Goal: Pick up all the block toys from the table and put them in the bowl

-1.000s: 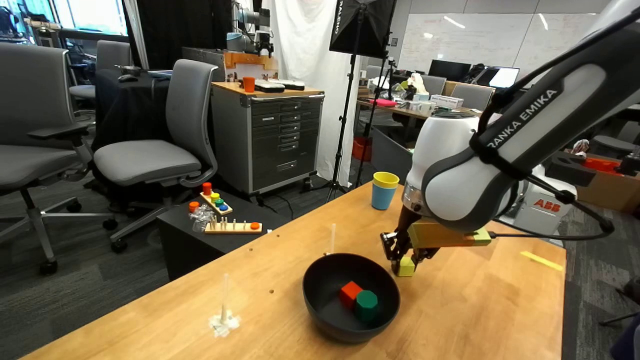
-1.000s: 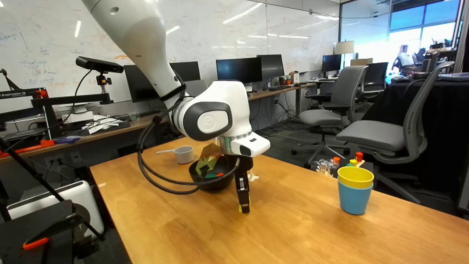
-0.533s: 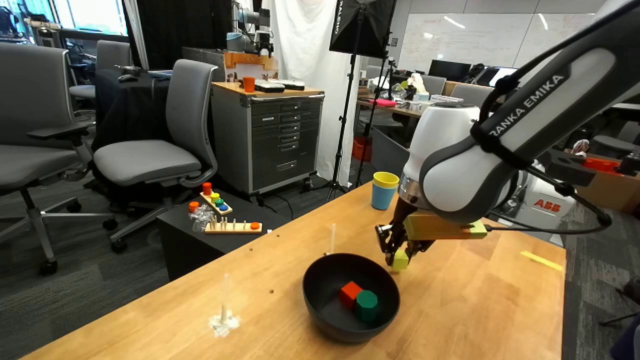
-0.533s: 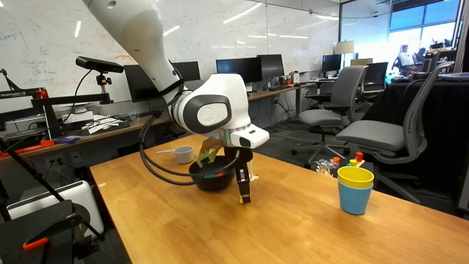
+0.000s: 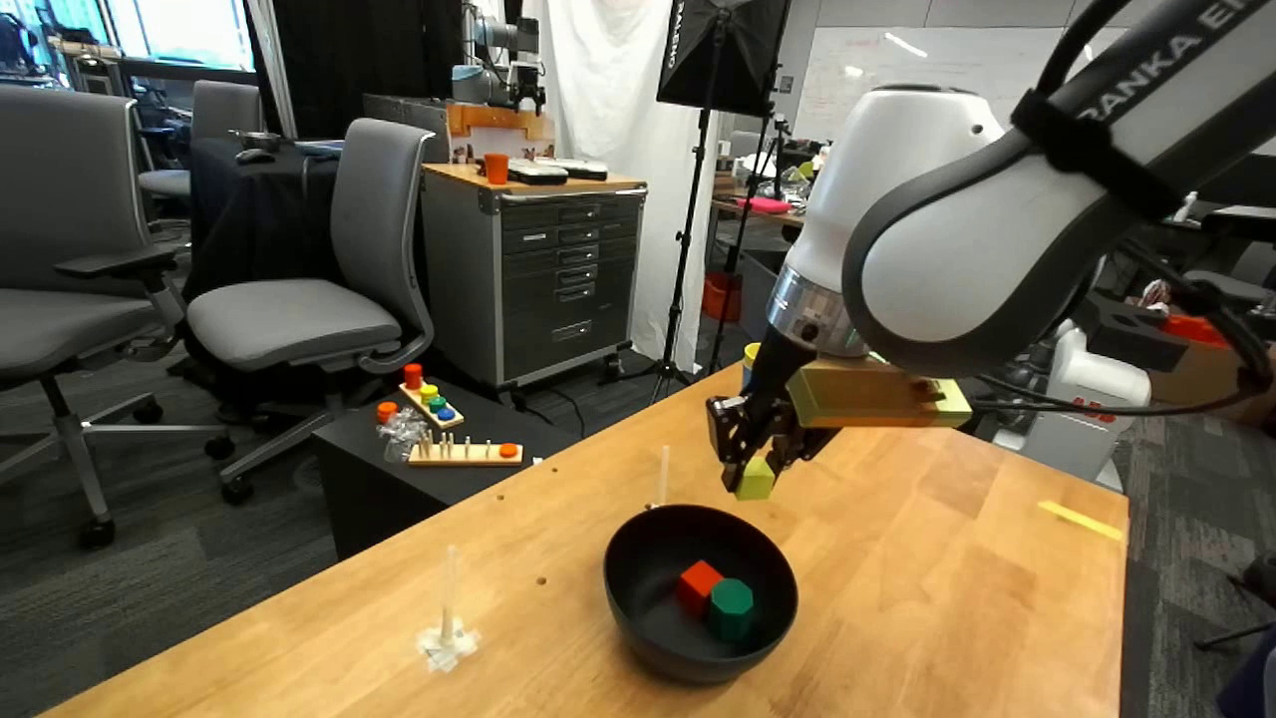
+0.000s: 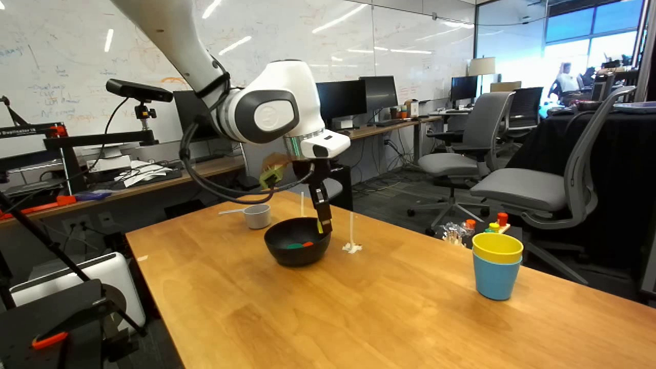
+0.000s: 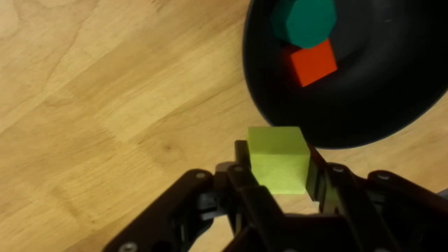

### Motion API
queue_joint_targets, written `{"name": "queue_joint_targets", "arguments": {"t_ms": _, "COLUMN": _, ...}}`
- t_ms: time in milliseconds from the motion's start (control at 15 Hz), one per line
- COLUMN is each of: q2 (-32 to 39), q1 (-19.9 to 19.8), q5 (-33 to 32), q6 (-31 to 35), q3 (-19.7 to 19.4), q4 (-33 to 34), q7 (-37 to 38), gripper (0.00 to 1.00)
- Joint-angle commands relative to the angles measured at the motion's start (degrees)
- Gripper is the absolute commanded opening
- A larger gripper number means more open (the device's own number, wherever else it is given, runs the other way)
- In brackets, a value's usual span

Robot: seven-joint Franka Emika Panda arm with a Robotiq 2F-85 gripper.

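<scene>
grey chairs [image 6: 525, 189] stand on dark carpet [image 6: 392, 193], with a whiteboard [image 6: 405, 28] and bright window [image 6: 617, 20] behind.

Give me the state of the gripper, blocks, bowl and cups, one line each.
Gripper: closed on yellow block
Yellow block: held in midair
Red block: inside bowl
Green block: inside bowl
Bowl: upright, two blocks inside
Yellow-and-blue cup: upright
Grey handled cup: upright

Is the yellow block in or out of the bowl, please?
Out: the gripper holds the yellow block aloft; a red block and green block lie inside.
</scene>
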Motion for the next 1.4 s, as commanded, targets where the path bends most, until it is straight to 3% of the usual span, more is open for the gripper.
{"name": "queue_joint_targets", "arguments": {"t_ms": 0, "q2": -4.0, "q1": 0.9, "q5": -0.1, "q6": -1.0, "q3": 2.0, "q4": -3.2, "q7": -1.2, "gripper": 0.14}}
{"name": "queue_joint_targets", "arguments": {"t_ms": 600, "q2": -1.5, "q1": -2.0, "q5": 7.7, "q6": 2.3, "q3": 10.3, "q4": -4.8, "q7": -4.9, "gripper": 0.14}}
{"name": "queue_joint_targets", "arguments": {"t_ms": 1333, "q2": 4.1, "q1": -0.6, "q5": 8.0, "q6": 3.5, "q3": 10.0, "q4": -3.5, "q7": -4.3, "gripper": 0.14}}
